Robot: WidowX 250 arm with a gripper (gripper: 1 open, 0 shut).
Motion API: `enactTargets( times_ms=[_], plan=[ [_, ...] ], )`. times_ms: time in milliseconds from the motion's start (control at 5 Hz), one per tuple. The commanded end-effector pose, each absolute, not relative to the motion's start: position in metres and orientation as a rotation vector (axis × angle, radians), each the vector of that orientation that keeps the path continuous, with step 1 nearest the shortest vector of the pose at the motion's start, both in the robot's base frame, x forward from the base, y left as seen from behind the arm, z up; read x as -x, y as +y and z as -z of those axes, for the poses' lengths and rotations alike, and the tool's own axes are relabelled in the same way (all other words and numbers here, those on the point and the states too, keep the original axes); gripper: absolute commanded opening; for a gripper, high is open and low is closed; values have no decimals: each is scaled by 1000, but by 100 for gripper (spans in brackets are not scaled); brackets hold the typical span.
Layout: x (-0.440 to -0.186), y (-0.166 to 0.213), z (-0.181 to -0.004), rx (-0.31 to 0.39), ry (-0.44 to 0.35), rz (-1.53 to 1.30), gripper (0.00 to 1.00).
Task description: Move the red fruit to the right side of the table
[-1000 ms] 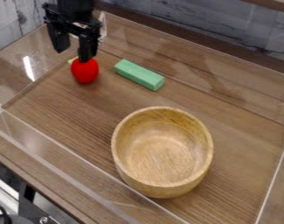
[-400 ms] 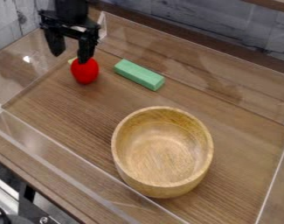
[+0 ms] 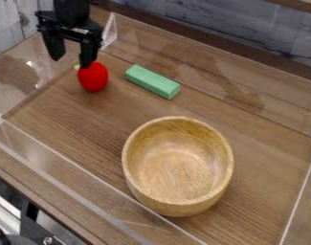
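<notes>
Table (image 3: pixel 113 132) first: wood top, clear walls, the whole job happens on it. Wooden bowl (image 3: pixel 178 165) takes up the near middle. It's not part of the task, but it's an obstacle if the carry goes low. Gripper (image 3: pixel 70 52) is at the far left, jaws spread wide, nothing in them. Green block (image 3: pixel 151 81) lies flat, right of the fruit and well apart from the bowl. Red fruit (image 3: pixel 93 77) sits on the left part of the table, just beside the gripper on its near right side.

Step in hand, my read: lining up for the grasp, no pick made. Next move: shift toward the fruit, get a finger on each side, go down, then close. After that, lift over block and bowl and set it down on the right side. Fingertip height is hard to judge from this one view, might be low enough to nudge the fruit. Round, so could roll or slip if pinched off-centre.
</notes>
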State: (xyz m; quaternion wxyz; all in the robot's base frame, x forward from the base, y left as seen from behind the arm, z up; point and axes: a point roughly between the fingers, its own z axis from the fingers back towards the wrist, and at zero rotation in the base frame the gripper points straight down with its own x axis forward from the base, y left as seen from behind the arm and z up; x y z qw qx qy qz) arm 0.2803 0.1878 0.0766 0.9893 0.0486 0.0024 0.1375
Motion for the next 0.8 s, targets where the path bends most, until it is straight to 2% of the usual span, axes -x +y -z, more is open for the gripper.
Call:
enactTargets(
  times_ms=[0,200,600],
  plan=[
    [-287,174,-84,-120,-37,-315,100],
    [-294,151,-79,-125,-42,-330,100],
    [-291,165,-70,-148,-50,-369,100]
  ],
)
